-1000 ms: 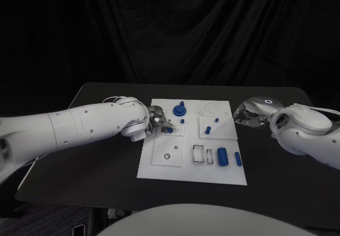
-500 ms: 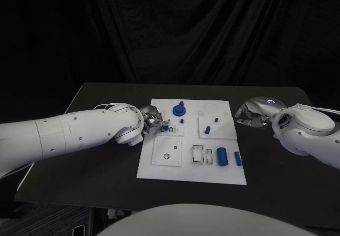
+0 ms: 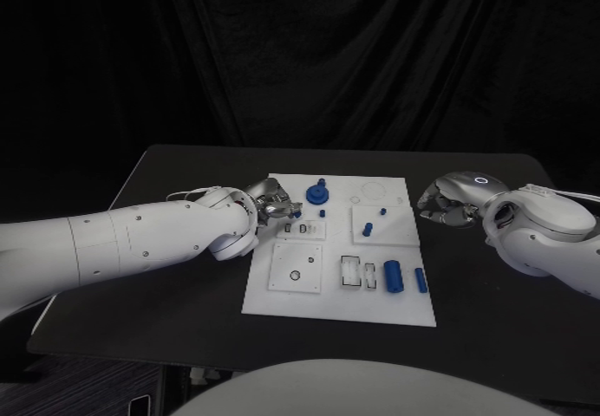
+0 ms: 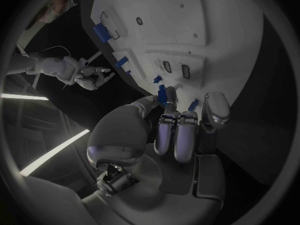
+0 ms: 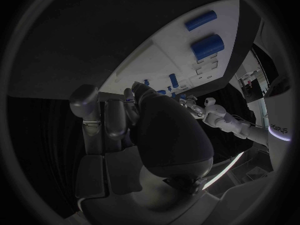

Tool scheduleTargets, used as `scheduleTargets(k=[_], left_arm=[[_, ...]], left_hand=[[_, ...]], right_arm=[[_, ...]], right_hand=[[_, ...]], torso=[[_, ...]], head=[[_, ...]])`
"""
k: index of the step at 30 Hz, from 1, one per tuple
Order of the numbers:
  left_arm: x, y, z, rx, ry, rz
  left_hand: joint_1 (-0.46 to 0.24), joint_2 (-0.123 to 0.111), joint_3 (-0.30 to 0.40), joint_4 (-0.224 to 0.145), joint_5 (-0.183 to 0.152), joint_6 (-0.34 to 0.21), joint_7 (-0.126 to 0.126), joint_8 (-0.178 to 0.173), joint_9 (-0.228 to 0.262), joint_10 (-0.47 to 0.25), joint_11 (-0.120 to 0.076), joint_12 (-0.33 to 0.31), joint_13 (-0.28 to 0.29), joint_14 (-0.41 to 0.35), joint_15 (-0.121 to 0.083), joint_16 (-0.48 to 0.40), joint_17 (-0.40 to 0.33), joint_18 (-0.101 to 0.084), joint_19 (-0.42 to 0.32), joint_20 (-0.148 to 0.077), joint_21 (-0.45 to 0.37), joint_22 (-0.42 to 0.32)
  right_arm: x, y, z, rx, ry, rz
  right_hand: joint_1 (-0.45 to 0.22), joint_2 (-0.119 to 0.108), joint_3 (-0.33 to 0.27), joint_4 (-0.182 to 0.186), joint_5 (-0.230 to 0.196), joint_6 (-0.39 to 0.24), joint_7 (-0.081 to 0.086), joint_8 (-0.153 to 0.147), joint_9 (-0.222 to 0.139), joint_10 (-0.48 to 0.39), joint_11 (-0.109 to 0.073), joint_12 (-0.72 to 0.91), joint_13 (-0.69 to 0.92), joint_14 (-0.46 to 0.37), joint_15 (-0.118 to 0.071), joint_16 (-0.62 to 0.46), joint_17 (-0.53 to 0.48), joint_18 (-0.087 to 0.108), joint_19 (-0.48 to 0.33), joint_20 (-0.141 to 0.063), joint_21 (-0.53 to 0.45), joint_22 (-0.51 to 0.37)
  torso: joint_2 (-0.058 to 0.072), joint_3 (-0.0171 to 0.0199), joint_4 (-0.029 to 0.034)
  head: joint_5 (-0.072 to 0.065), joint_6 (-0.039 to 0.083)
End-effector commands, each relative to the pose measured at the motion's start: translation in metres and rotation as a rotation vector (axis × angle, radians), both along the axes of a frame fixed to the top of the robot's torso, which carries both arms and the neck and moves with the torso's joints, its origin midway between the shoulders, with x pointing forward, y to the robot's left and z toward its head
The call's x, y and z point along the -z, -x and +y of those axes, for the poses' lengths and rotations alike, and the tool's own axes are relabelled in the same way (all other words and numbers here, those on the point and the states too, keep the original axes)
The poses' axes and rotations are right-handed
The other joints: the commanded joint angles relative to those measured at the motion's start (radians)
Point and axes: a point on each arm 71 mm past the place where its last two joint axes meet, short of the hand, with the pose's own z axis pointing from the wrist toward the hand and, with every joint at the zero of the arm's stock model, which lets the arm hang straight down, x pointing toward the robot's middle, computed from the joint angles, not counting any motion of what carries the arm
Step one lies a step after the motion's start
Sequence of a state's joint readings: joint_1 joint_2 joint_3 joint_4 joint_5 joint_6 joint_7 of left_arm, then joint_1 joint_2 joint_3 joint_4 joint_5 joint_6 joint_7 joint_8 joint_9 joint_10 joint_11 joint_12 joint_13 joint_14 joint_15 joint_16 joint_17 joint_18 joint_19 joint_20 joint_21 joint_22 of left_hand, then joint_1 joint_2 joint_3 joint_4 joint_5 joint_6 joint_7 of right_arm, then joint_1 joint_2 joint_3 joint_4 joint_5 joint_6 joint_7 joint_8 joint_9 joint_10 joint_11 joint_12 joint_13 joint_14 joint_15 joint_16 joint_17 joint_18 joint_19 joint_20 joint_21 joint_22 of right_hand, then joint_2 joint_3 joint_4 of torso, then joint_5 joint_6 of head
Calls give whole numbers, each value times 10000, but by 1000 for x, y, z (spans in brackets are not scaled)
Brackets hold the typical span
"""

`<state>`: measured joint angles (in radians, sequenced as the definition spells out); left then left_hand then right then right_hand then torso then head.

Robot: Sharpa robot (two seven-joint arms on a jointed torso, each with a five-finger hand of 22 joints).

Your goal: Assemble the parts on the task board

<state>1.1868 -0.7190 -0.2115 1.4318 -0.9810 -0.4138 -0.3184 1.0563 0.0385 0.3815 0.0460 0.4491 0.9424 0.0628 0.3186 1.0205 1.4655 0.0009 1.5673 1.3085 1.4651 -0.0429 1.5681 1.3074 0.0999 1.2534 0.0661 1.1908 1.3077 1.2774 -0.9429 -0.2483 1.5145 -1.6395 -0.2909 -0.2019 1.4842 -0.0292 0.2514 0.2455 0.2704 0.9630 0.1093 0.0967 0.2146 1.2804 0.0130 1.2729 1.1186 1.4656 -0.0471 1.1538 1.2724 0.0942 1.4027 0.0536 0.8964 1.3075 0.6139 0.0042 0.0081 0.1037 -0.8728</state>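
The white task board (image 3: 288, 295) lies mid-table. On it are a blue knob (image 3: 316, 192), a small peg (image 3: 322, 212), a slanted peg (image 3: 367, 230), a thick cylinder (image 3: 393, 276) and a thin one (image 3: 420, 279). My left hand (image 3: 275, 206) hovers over the board's far left part. It pinches a small blue part (image 4: 162, 94) between thumb and fingers (image 4: 180, 122), above two dark slots (image 4: 176, 68). My right hand (image 3: 441, 204) hangs just off the board's right edge with its fingers (image 5: 112, 116) curled in and nothing seen in them.
White rectangular recesses (image 3: 353, 270) and a small ring hole (image 3: 294, 276) mark the board's near half. Black table (image 3: 163, 303) surrounds the board, with bare room to its left, right and front. A dark curtain closes off the back.
My left hand has drawn back from the slots toward the board's far left corner, carrying the small blue part with it. The right hand has barely moved.
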Motion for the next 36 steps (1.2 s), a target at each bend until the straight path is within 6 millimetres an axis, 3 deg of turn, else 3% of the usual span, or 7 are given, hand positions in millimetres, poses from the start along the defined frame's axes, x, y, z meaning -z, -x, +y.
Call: scheduleTargets(k=[1,7,16,23,32,36], left_arm=[[-1,-1,0,-243,83,-724],[1,4,0,-76,-400,-1216],[4,7,-4,229,-666,-1137],[7,8,-8,470,-798,-884],[9,8,-9,623,-906,-663],[9,8,-10,633,-912,-655]], left_hand=[[-116,1,-30,122,22,25,-73,86,16,1053,-85,35,2623,1057,-72,27,2634,27,113,-16,66,501],[-244,-110,0,287,32,253,-173,214,63,1053,-179,35,2623,1057,-154,27,2634,-71,529,-85,474,765],[-344,-183,59,412,88,572,-294,334,95,1053,-299,35,2623,1057,-276,27,2634,-164,896,-200,814,982],[-408,-219,40,469,9,611,-308,341,97,1053,-318,35,2623,1057,-301,27,2634,-163,908,-228,800,984],[-438,-228,39,502,-28,568,-304,307,85,1053,-318,35,2623,1057,-305,27,2634,-145,860,-238,724,948],[-451,-234,37,517,-39,551,-300,293,79,1053,-315,35,2623,1057,-305,27,2634,-134,827,-241,678,926]], right_arm=[[0,1,-2,217,-5,-96],[0,2,-6,297,4,-101],[-1,3,-10,416,-8,-145],[-1,3,-15,546,22,-156],[0,3,-15,533,-13,-191],[0,3,-15,530,-23,-205]], right_hand=[[25,-111,70,3,26,34,1,-42,-12,-99,3,-43,2,35,-51,-46,-17,202,-68,21,-63,1057],[23,-114,69,4,24,35,2,-42,-12,-103,3,-47,-4,35,-51,-45,-16,204,-70,21,-73,1055],[7,-130,64,12,12,39,4,-42,-13,-121,4,-68,-33,34,-49,-52,-22,204,-69,22,-76,1054],[-3,-140,59,17,4,41,4,-42,-13,-131,3,-81,-50,32,-49,-67,-32,203,-67,22,-77,1054],[-3,-140,59,17,4,41,4,-42,-13,-131,3,-81,-50,32,-49,-67,-32,203,-67,22,-77,1054],[-13,-148,58,23,-3,46,3,-40,-13,-128,2,-81,-50,33,-49,-66,-33,201,-62,23,-68,1057]], torso=[[9,2,-12],[1,15,-29],[0,5,-16],[3,9,8],[-15,-17,-29],[-20,-6,-3]], head=[[-9,2],[8,2],[1,2],[-34,2],[39,2],[19,2]])
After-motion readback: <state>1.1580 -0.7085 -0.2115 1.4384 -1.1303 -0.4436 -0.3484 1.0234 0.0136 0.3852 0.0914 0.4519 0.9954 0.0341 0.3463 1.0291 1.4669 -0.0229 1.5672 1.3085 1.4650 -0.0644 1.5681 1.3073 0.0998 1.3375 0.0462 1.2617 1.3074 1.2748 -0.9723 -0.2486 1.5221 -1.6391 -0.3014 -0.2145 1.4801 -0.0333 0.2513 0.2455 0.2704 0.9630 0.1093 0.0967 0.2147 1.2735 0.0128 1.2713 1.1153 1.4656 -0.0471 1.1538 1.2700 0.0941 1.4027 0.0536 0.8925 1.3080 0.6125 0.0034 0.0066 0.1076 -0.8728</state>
